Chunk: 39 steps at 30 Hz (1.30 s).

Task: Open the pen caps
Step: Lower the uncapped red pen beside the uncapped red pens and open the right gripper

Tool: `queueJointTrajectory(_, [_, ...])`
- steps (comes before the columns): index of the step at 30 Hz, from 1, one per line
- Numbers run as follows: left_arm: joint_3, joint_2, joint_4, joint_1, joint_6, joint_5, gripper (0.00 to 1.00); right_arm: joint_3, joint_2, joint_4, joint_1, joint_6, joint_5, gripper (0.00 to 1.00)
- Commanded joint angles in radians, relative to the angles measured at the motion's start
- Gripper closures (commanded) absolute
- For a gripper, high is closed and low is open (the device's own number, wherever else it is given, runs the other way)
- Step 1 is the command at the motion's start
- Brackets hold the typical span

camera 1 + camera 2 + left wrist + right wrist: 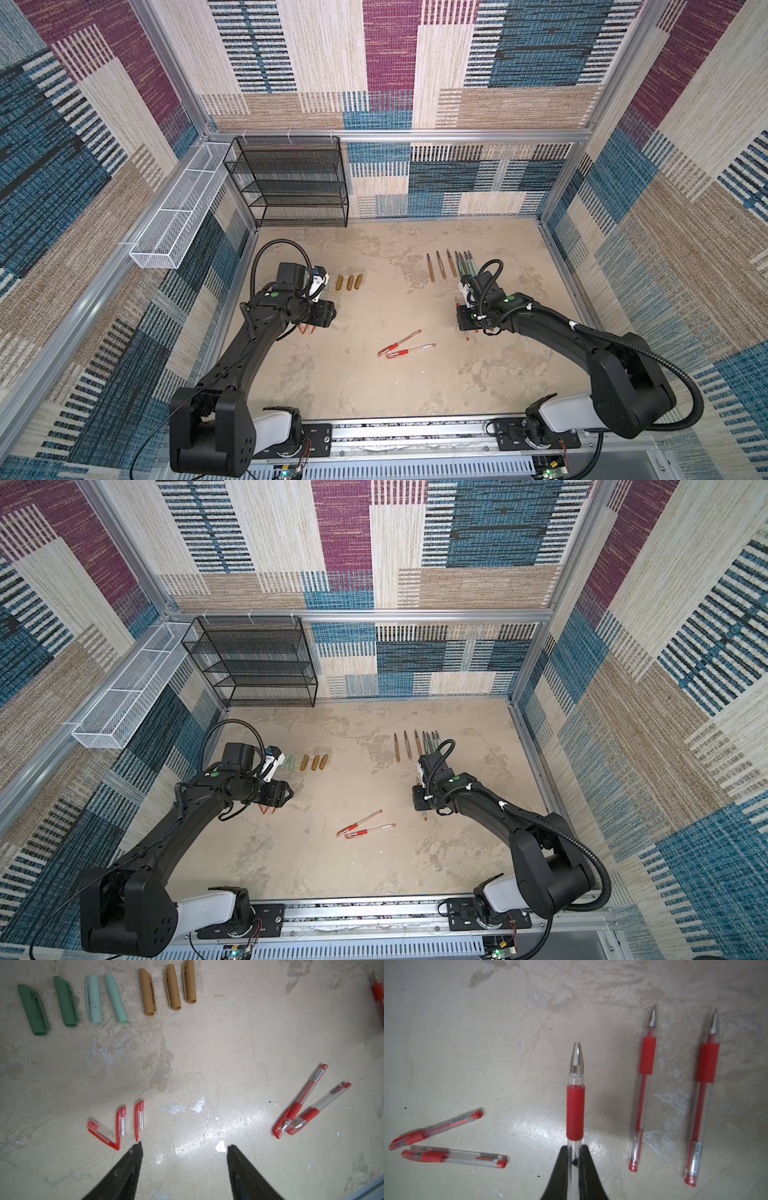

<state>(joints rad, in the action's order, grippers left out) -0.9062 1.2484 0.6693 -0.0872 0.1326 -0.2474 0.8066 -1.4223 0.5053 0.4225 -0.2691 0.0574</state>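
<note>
Left wrist view first: what is your left claw (pixel 185 1147) doing?

– It is spread wide, with nothing between the fingers. Three red caps (pixel 122 1122) lie loose on the surface (pixel 207 1053) just beyond one fingertip. Further off, the green caps (pixel 66 1001) and gold caps (pixel 172 987) sit in a row, all off their pens.

And your right claw (pixel 575 1148)?

– It is pressed onto the clear barrel of a bare red pen (pixel 575 1109), whose metal tip points straight away from the claw. Two more uncapped pens (pixel 643 1084) lie parallel just beside it on the surface.

So what is left for you to open?

– By my reading, the two capped red pens (pixel 411 350). They lie close together in a narrow V in the middle of the surface, between your arms and about equally near to each.

Which way do they lie?

– Their long axes slant across the surface. The capped ends point toward the left arm's side and the near edge, and the butt ends point toward the right arm. The next pull turns on that: left claw on a cap, right claw on the barrel, drawing apart along the slant. You probably have to set the held pen down beside its two neighbours first.
</note>
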Motion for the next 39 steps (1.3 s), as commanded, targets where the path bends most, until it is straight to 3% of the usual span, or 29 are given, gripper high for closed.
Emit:
queueJointTrajectory(1, [0.01,-0.03,-0.038,0.008,0.0,-0.049,0.28,0.008,-0.019,-0.004,-0.016,-0.013,-0.03,0.93])
queueJointTrajectory(9, [0.027,-0.058,-0.045,0.018,-0.014,-0.074,0.19,0.024,-0.087,-0.036,-0.047,-0.02,-0.039,0.91])
queueJointTrajectory(26, [0.001,-0.041,-0.027,0.018,-0.025,-0.069,0.18,0.112,-0.228,-0.024,-0.053,0.009,-0.048,0.8])
queueJointTrajectory(39, [-0.009,-0.049,-0.027,0.02,-0.027,-0.069,0.18,0.162,-0.155,0.032,-0.053,-0.011,0.009,0.69])
